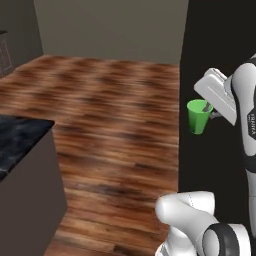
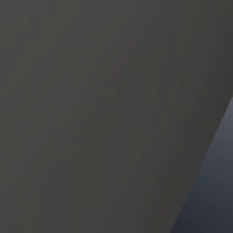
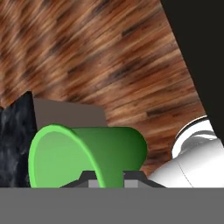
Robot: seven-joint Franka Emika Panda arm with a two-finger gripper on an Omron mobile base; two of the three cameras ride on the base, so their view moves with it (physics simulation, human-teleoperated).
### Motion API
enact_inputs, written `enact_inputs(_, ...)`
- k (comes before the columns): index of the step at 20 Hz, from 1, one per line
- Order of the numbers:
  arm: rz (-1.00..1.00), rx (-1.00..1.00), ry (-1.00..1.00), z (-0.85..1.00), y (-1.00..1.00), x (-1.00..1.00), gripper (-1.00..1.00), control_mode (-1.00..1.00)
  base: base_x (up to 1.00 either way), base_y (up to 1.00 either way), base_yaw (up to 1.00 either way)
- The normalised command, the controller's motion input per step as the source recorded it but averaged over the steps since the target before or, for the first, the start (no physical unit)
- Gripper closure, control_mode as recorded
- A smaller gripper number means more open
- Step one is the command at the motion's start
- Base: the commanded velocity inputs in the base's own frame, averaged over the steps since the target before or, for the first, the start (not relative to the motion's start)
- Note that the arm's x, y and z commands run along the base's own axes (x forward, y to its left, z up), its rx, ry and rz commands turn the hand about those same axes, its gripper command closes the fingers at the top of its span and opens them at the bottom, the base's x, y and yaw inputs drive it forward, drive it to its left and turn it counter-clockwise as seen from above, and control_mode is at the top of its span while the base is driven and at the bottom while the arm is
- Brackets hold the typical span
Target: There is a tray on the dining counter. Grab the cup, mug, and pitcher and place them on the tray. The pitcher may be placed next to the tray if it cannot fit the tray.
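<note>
Green cup [image 3: 87,153] sits pinched by its rim in the gripper [image 3: 109,177], up over the floor. Next: carry it to the tray.

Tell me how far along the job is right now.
Nothing looks placed yet. In hand: the gripper is shut on the cup, carried in the air above the wood floor. Left: setting the cup on the tray, then the mug and pitcher.
</note>
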Motion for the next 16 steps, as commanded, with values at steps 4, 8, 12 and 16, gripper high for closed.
enact_inputs(4,0.00,0.00,0.00,0.00,0.00,0.00,1.00,1.00,1.00,-0.55,0.22)
enact_inputs(8,0.00,0.00,0.00,0.00,0.00,0.00,1.00,1.00,1.00,-0.58,0.23)
enact_inputs(12,0.00,0.00,0.00,0.00,0.00,0.00,1.00,1.00,1.00,-0.62,0.22)
enact_inputs(16,0.00,0.00,0.00,0.00,0.00,0.00,1.00,1.00,1.00,-0.78,0.26)
